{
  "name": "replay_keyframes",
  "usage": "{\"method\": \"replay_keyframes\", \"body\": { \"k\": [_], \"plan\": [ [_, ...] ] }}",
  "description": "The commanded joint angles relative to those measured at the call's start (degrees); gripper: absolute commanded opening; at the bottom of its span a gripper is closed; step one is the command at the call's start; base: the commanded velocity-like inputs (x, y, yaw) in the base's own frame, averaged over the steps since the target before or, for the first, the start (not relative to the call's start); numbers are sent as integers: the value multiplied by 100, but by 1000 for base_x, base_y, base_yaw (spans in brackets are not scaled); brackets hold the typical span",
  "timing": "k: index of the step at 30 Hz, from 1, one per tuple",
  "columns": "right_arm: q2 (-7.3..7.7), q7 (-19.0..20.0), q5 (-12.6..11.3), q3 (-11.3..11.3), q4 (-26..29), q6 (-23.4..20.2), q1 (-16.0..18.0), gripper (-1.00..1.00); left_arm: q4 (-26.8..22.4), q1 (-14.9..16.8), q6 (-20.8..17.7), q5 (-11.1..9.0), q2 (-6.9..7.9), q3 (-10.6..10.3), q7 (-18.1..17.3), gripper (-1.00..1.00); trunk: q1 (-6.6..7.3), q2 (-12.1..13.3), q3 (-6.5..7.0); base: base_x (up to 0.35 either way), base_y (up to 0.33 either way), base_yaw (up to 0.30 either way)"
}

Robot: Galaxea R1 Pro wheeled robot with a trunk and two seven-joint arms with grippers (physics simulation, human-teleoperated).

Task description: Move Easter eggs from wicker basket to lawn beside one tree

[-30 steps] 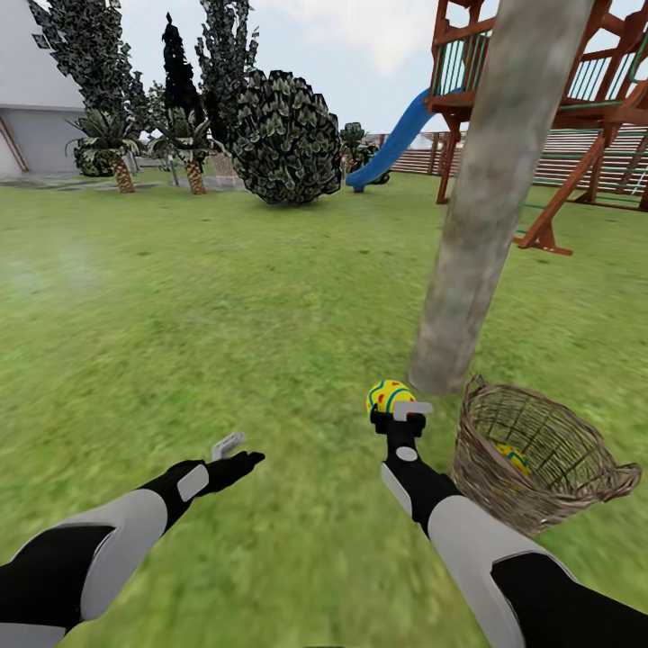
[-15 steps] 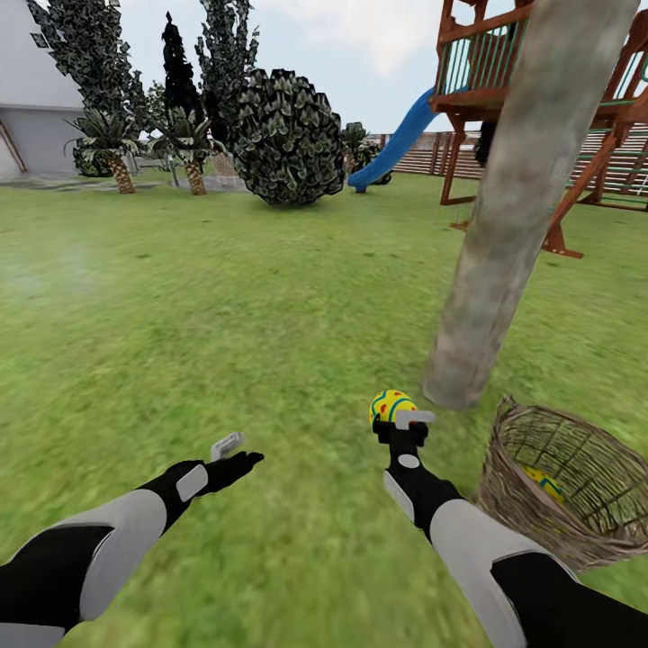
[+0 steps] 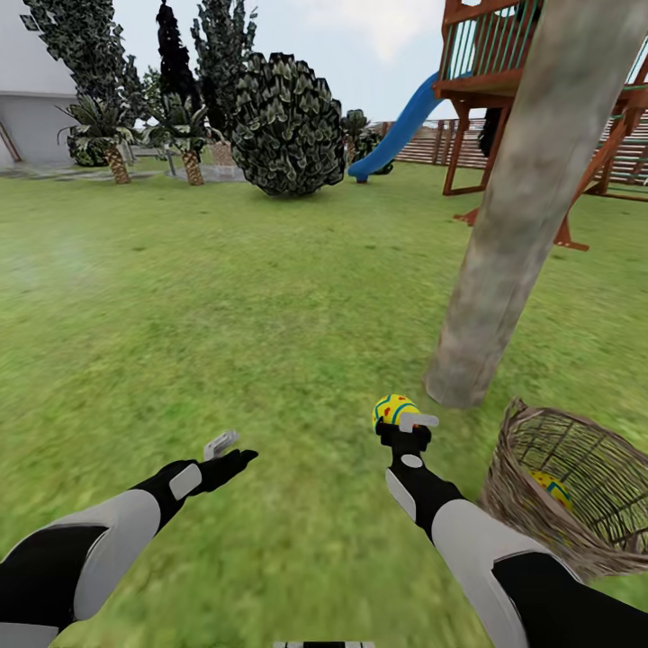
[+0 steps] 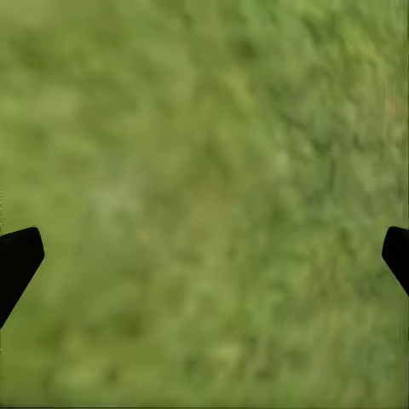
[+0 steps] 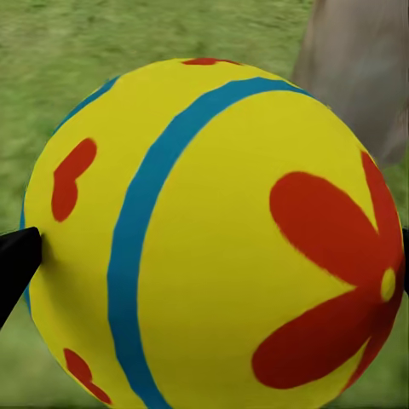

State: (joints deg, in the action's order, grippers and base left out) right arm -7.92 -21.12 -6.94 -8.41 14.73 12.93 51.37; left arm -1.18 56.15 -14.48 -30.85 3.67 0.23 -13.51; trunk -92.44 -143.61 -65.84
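One Easter egg (image 3: pixel 392 410), yellow with a blue band and red flowers, sat clamped between the fingers of the right gripper (image 3: pixel 402 418), held above the lawn (image 3: pixel 225 297) a short way in front of the foot of the tree (image 3: pixel 508 225). In the right wrist view the same egg (image 5: pixel 213 234) pressed against both dark fingertips (image 5: pixel 15 260), with the grey trunk (image 5: pixel 362 72) close behind it. No writing or label could be read on the egg, only its painted pattern.

To the right of that arm stood the wicker basket (image 3: pixel 540 522), tilted, just beside the trunk's base, and a second egg (image 3: pixel 551 489) lay inside it behind the open weave. Whether a third egg was in there could not be told.

The left gripper (image 3: pixel 223 450) hung over bare grass, well apart from the basket; the left wrist view showed its fingertips (image 4: pixel 17 260) spread wide with nothing between them.

Further off stood a round bush (image 3: pixel 288 126), short palms (image 3: pixel 112 144), a wooden playset (image 3: pixel 531 54) with a blue slide (image 3: pixel 396 126), and a slatted fence (image 3: pixel 427 144).
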Motion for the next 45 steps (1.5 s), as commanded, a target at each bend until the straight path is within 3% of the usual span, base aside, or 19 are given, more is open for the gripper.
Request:
{"method": "replay_keyframes", "body": {
  "k": [1,19,45],
  "plan": [
    [1,-31,-61,-50,-5,26,5,-100,-5,2,-32,-32,2,3,-11,100,-1,-4,-27,0,0,0],
    [10,-32,-54,-62,12,38,5,-100,-5,2,-29,-35,-6,-5,-11,100,-47,-28,-426,0,0,0],
    [52,-40,-61,-57,11,53,5,-100,-5,2,-16,-31,2,-10,-21,100,-47,-28,-426,56,24,0]
  ]
}}
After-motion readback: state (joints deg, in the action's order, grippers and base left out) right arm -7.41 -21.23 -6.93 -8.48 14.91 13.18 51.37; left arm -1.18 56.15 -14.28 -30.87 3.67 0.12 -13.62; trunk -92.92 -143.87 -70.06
